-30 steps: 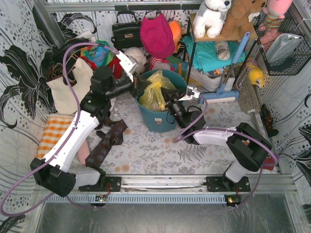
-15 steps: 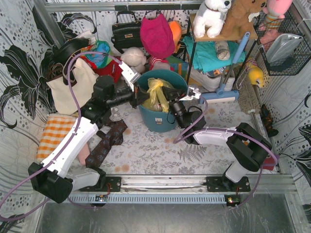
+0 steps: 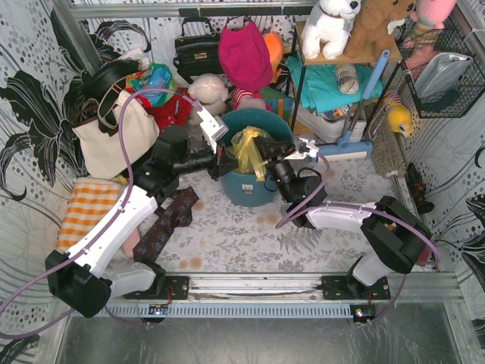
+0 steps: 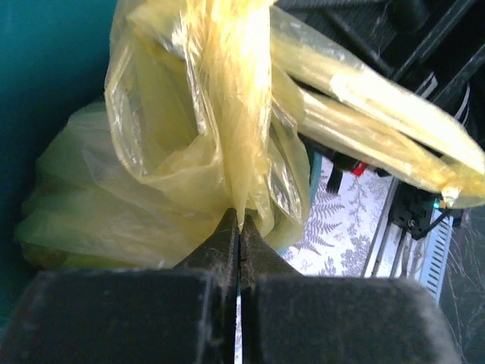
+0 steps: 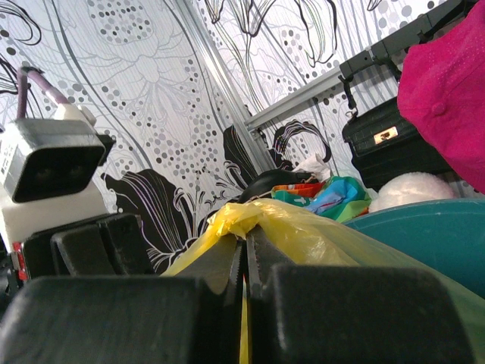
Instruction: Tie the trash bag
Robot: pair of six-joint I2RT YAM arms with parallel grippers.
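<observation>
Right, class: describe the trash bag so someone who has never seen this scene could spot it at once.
Find the teal bucket mid-table, between the two arms. The trash bag rises out of it, its top pinched by the left gripper and right gripper. Unlike the cream canvas tote to the left, it is crinkly, translucent yellow plastic.

Teal bucket (image 3: 244, 191) ctr, cream tote (image 3: 114, 148) to its L, black handbag (image 3: 198, 51) behind.

Top camera looks down from behind arm bases. Wrist cameras sit close behind jaws; all share trash bag (image 3: 250, 148).
</observation>
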